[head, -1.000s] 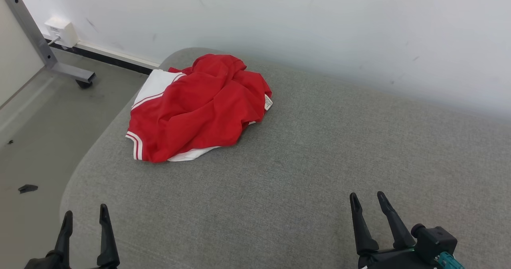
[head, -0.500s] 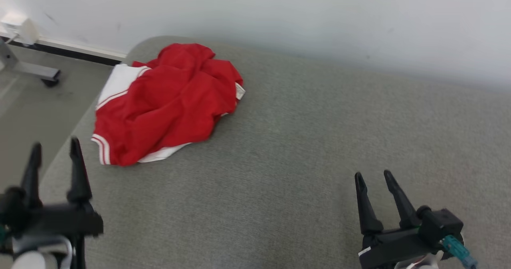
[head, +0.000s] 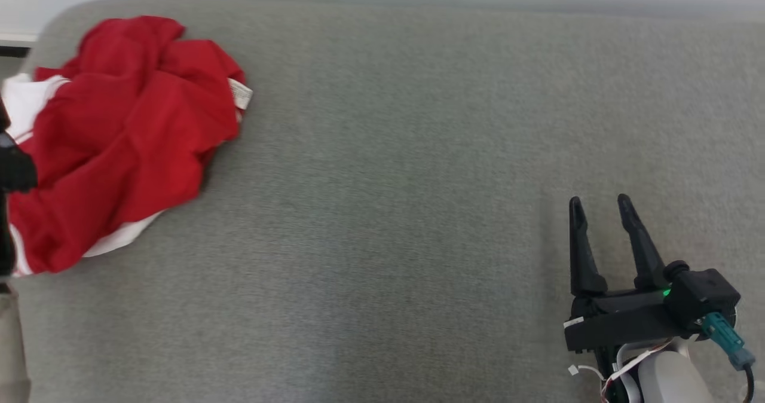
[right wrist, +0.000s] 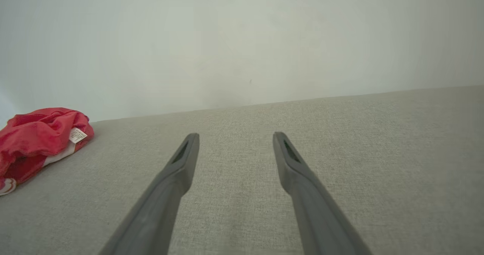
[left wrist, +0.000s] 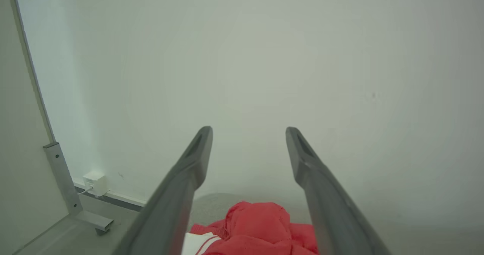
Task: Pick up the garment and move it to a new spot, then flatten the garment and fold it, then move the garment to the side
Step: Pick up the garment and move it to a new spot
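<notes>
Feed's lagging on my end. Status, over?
Left gripper open, empty, close to the garment. Right gripper open, empty, over bare cushion, well apart. Red garment crumpled, unfolded, at the cushion's left end. No obstacle seen.

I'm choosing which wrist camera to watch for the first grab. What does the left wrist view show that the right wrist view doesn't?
Left wrist view adds: the open left gripper pointing over the red garment close below, a metal frame leg, a white wall box and the floor. Right wrist view adds: the open right gripper over a broad stretch of grey cushion, and the garment's white label, the garment lying at that view's left edge. Both share: the crumpled garment, held by neither gripper, and the pale wall.
</notes>
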